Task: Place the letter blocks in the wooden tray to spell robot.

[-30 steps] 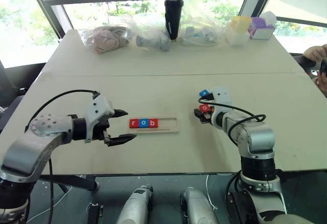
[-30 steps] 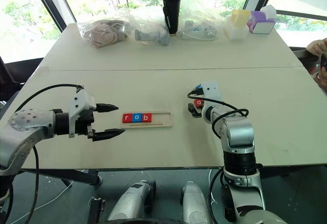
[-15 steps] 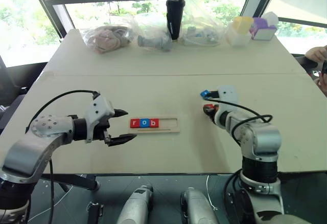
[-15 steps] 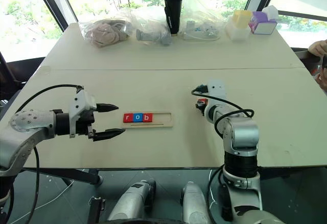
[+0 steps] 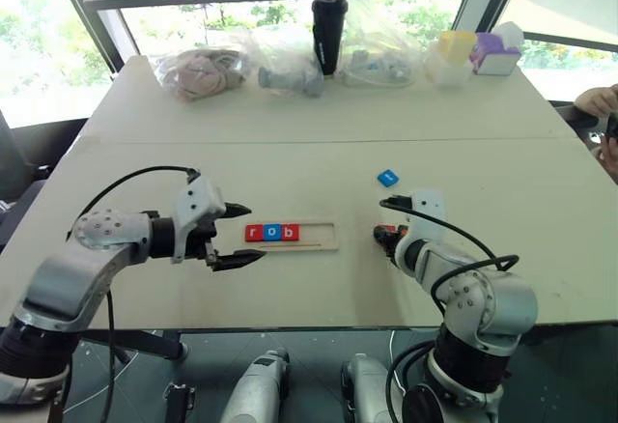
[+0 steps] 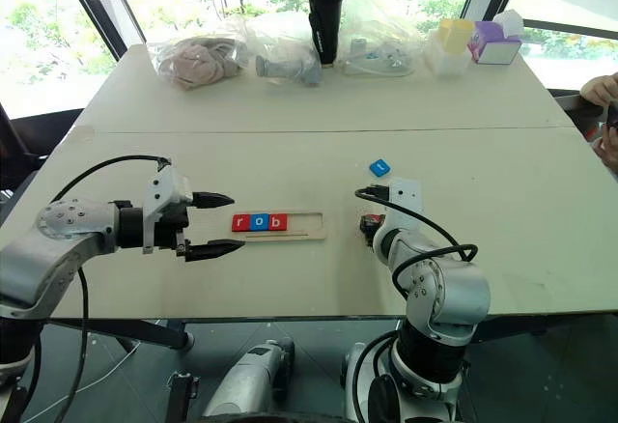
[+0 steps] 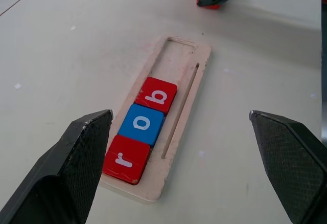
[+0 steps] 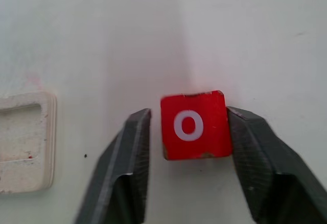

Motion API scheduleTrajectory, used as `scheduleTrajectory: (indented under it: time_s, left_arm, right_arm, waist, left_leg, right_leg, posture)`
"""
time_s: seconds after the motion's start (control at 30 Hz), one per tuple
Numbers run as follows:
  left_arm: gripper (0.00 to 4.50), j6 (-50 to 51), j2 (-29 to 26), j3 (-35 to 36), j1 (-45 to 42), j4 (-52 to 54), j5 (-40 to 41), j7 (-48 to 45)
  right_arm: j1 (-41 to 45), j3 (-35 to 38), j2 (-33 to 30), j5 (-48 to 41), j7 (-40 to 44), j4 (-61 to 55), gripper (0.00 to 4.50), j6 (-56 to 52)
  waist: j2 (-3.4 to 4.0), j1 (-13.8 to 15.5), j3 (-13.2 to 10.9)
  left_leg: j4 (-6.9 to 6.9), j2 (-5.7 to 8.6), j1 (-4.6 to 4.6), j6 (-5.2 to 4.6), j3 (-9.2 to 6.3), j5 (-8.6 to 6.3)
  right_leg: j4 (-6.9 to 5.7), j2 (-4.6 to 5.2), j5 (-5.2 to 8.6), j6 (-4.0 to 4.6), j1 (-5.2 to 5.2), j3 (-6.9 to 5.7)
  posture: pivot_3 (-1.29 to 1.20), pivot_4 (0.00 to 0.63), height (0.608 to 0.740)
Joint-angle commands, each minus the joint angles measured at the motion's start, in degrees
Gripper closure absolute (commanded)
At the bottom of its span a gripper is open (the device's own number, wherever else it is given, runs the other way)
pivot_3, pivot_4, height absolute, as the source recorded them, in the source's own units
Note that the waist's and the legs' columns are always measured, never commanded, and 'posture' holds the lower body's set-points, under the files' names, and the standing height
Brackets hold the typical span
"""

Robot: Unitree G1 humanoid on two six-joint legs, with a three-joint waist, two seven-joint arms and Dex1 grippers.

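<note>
The wooden tray (image 5: 314,235) lies at mid-table with a red r (image 7: 126,158), a blue o (image 7: 141,124) and a red b (image 7: 156,96) in its left end; its right end is bare. My left gripper (image 5: 256,233) hovers open at the tray's left end, one finger on each side. A red o block (image 8: 193,125) lies flat on the table to the right of the tray, between the fingers of my right gripper (image 8: 189,114). One finger touches it and the other stands a little off. A blue block (image 5: 387,178) lies farther back.
Along the far edge stand plastic bags (image 5: 203,70), a black bottle (image 5: 328,27), and yellow (image 5: 452,51) and purple (image 5: 494,51) containers. A person's hand (image 5: 599,102) shows at the right edge. The near table edge is close below my right gripper.
My right gripper has drawn back toward the near edge, bringing the red o block with it, so the blue block now lies apart behind it. The left gripper has moved slightly to the right, toward the tray.
</note>
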State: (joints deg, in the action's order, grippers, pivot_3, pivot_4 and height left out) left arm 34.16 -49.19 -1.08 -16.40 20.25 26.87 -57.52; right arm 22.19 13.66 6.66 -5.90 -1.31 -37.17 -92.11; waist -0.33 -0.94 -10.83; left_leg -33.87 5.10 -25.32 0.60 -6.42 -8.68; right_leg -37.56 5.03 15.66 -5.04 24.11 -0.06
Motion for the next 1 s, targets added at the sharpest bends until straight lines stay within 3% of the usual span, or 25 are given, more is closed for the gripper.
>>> scheduleTrajectory:
  time_s: [0.03,0.07,0.2,0.33,0.5,0.77,1.0]
  left_arm:
    - [0.0,-1.3,-0.2,0.6,-0.6,0.5,-0.2,-0.6]
    - [0.0,-1.3,-0.2,0.6,-0.4,0.5,-0.3,-0.6]
    - [0.0,-1.0,-0.5,1.1,-0.2,0.9,-0.2,-0.7]
    - [0.0,-0.7,-1.0,1.7,-0.1,1.4,0.4,-1.5]
    - [0.0,-1.1,-1.5,1.0,-1.2,1.0,0.1,-3.1]
    - [0.0,-0.6,-2.3,0.4,-1.5,3.5,0.3,-4.8]
    - [0.0,0.6,-3.0,1.4,-0.3,5.8,1.0,-4.4]
  right_arm:
    - [-0.2,0.1,0.0,-0.4,-0.2,-1.5,0.38,-0.4]
    - [-0.2,-0.2,-0.6,-0.6,0.0,-1.5,0.02,-0.4]
    - [2.4,-4.4,-11.4,-5.7,8.2,-3.1,0.02,2.5]
    - [0.7,-8.6,-35.1,-10.7,31.4,1.9,0.02,25.4]
    - [-4.8,-10.3,-51.6,-12.2,57.9,18.5,0.02,54.1]
    - [3.4,-17.3,-53.1,-8.6,71.8,43.7,0.02,74.4]
    - [8.7,-22.5,-51.9,-4.6,77.1,53.8,0.02,81.5]
  waist:
    - [0.0,0.1,0.0]
    - [-0.01,0.1,0.0]
    - [0.0,0.1,0.0]
    - [0.02,0.1,0.0]
    - [-0.06,0.1,0.0]
    - [-0.06,0.1,-0.1]
    - [-0.06,0.3,-0.1]
  left_leg:
    - [0.0,0.0,0.0,0.0,0.0,0.0]
    - [0.0,0.0,0.0,0.0,0.0,0.0]
    - [-0.03,0.04,-0.02,0.0,0.02,0.0]
    - [-0.03,0.05,-0.06,-0.02,0.11,0.0]
    - [0.0,-0.04,0.03,-0.13,0.03,-0.07]
    - [-0.18,-0.05,0.07,-0.14,0.09,-0.07]
    - [-0.15,-0.04,0.03,-0.13,0.09,-0.07]
  right_leg:
    - [0.0,0.0,0.0,0.0,0.0,0.0]
    - [0.0,0.0,0.0,0.0,-0.01,0.0]
    - [0.04,0.05,0.0,0.01,-0.02,0.0]
    - [0.17,0.07,0.0,-0.01,-0.31,-0.06]
    - [0.47,0.03,0.0,-0.18,-0.62,-0.19]
    - [0.45,0.06,-0.08,-0.03,-0.67,-0.14]
    - [0.48,0.07,-0.07,-0.05,-0.63,-0.14]
  posture:
    - [0.0,0.15,0.74]
    - [0.0,0.15,0.74]
    - [0.0,0.15,0.74]
    - [0.0,0.15,0.74]
    - [0.0,0.15,0.74]
    - [0.0,0.15,0.74]
    - [0.0,0.15,0.74]
